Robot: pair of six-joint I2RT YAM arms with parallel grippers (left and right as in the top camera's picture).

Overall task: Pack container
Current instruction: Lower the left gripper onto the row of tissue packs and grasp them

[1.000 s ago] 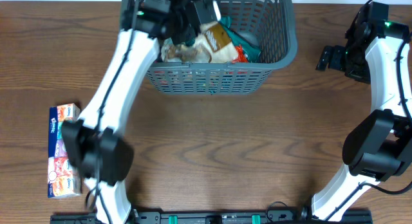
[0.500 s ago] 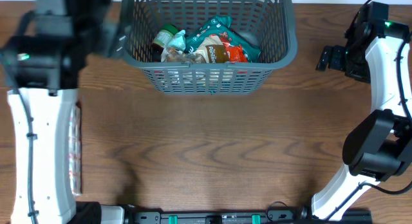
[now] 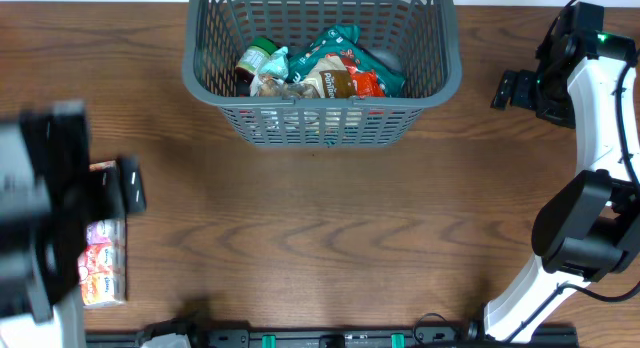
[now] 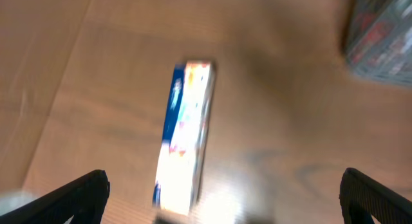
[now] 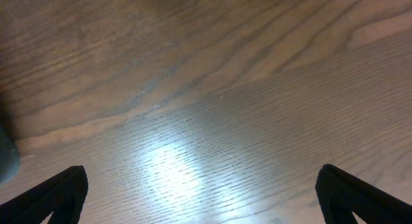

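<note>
Overhead: container (image 3: 320,123) sits far centre, and the blurry left arm (image 3: 45,218) has swung off it to the near left, over a tissue pack (image 3: 102,273). Left wrist: left gripper (image 4: 222,185) spread wide, empty, above that pack. Right wrist: right gripper (image 5: 201,182) spread too, hasn't budged.

You see a dark brown wood-grain table (image 3: 320,238) filling nearly the whole overhead view. In your right wrist view a soft bright patch of light (image 5: 167,166) lies on its surface. A black rail (image 3: 320,339) runs along its near edge.
</note>
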